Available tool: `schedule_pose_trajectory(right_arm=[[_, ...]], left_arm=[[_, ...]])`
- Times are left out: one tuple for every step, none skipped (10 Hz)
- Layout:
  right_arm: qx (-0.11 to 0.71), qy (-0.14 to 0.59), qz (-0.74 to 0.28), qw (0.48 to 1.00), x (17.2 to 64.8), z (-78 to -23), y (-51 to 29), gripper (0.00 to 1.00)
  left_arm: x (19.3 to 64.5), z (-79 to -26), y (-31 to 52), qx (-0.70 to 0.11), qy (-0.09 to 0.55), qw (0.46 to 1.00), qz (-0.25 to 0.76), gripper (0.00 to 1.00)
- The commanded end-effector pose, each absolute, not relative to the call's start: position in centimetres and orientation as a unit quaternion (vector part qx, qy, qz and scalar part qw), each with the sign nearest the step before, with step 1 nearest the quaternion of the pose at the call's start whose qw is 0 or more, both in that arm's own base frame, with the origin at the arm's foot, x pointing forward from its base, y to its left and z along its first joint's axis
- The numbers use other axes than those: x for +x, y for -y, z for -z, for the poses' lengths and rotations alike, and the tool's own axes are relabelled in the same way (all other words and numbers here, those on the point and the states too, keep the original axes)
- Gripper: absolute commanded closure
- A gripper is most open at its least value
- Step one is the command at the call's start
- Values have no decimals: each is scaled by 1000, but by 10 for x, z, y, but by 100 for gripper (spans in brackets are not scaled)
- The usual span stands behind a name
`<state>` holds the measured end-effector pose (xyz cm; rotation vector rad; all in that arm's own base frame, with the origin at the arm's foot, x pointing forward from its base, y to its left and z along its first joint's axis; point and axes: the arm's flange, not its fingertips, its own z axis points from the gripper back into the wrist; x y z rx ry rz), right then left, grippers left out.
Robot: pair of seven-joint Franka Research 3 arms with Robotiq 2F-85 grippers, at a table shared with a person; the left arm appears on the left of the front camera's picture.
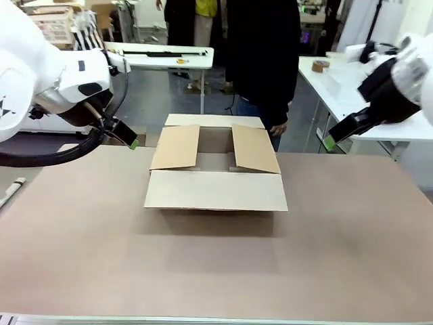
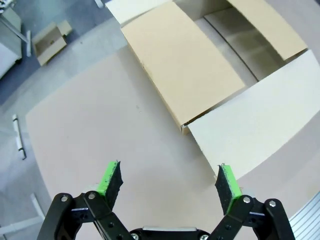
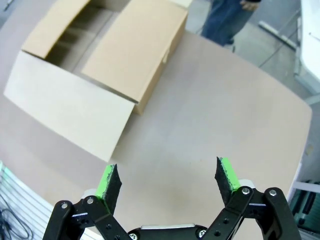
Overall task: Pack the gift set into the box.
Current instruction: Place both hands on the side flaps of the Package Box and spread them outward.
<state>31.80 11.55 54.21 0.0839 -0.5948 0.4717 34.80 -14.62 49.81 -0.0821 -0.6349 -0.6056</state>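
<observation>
Left hand hovers spread over brown table.

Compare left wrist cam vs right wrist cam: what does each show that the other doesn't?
Left wrist, not right: the open left claw, a small cardboard carton on the floor, and a white stick-like item by the table edge. Right wrist, not left: the open right claw and a person's jeans-clad legs beyond the table. Both: the brown box with its flaps spread open, and the brown table under each claw.
</observation>
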Motion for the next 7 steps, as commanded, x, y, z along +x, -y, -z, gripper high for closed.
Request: schedule_pose_trajectory(right_arm=[[42, 265, -241, 933, 329, -523, -114, 0], [41, 290, -230, 928, 318, -542, -115, 0], [169, 240, -184, 938, 333, -520, -109, 0], [283, 164, -118, 937, 342, -514, -97, 0], [417, 146, -4, 897, 345, -523, -82, 0], [517, 94, 40, 850, 342, -533, -64, 0], [584, 80, 72, 805, 338, -540, -42, 0]], left_arm=[[374, -452, 143, -21, 273, 917, 290, 0], [374, -452, 143, -21, 273, 917, 290, 0], [355, -485, 145, -35, 293, 910, 291, 0], [360, -481, 139, -202, 260, 879, 345, 0], [360, -492, 124, -345, 222, 844, 346, 0], [359, -500, 111, -438, 196, 810, 337, 0], [357, -505, 93, -532, 157, 759, 341, 0]])
